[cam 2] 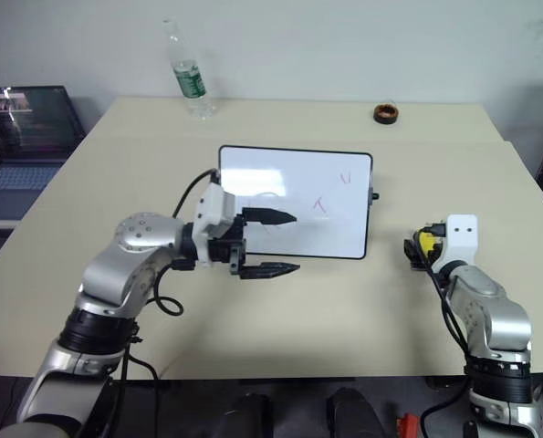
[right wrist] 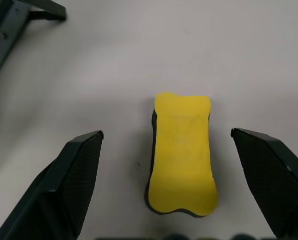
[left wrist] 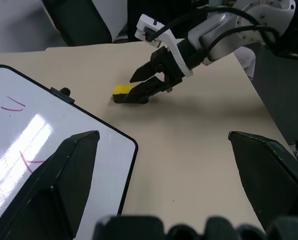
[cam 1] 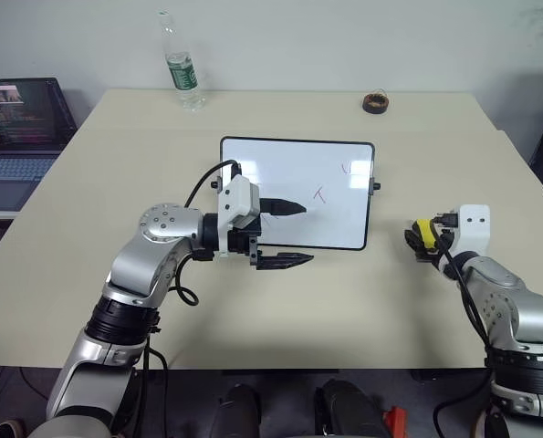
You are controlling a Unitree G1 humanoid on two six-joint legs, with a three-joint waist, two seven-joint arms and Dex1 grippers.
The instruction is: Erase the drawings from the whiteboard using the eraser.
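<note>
A glossy whiteboard (cam 1: 298, 192) is seen on the matt, smooth worktop (cam 1: 344, 292); beside the whiteboard, the eraser (right wrist: 181, 152) looks foam-like and matt.

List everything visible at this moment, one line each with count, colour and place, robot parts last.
table: one, beige, holds everything but the laptop.
whiteboard: one, white with black frame, middle of the table.
drawings: a few thin red strokes, on both halves of the board.
eraser: one, yellow with dark underside, flat on the table right of the board.
bottle: one, clear with green label, far edge of the table, left.
ring: one, dark, far edge, right.
laptop: one, dark, open, left of the table.
left gripper: black fingers, open, at the board's near left corner.
right gripper: black fingers, open either side of the eraser.
</note>
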